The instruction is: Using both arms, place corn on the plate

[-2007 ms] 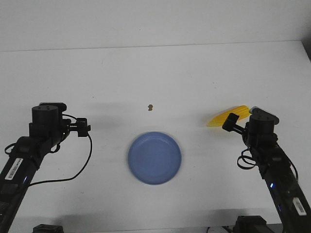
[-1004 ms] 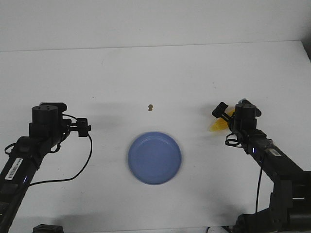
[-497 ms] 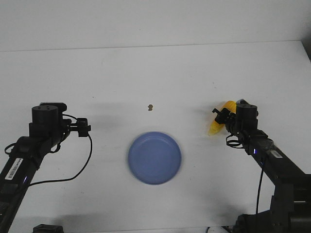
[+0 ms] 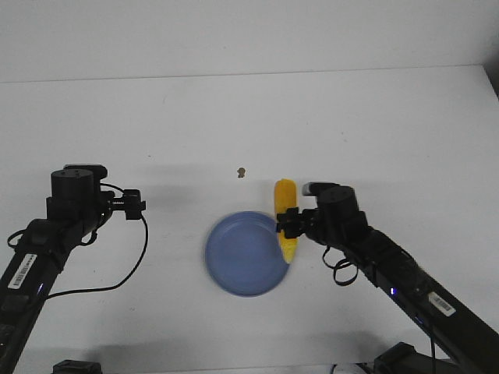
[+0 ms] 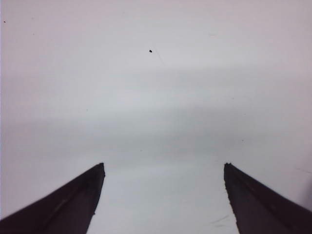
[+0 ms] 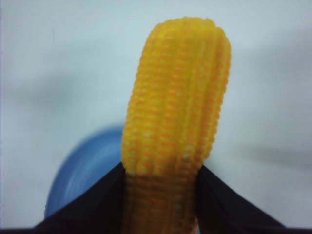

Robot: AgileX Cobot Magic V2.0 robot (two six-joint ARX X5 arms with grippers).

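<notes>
Right fingers [image 4: 285, 224] pinching yellow kernelled corn cob [image 4: 286, 218] | I'd centre it over round blue plastic plate [image 4: 242, 257]; lower gently | left fingers [image 5: 163, 195] spread, idle

Both arms [image 4: 47, 241] were thin, black, with looping black cables [image 4: 132, 265], white labels, and pointed black fingers [image 5: 63, 204].

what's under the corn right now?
The corn, clamped in the right gripper, hangs over the right rim of the plate and the white table beside it. The rim strip directly below the cob is hidden, so contact can't be judged.
</notes>
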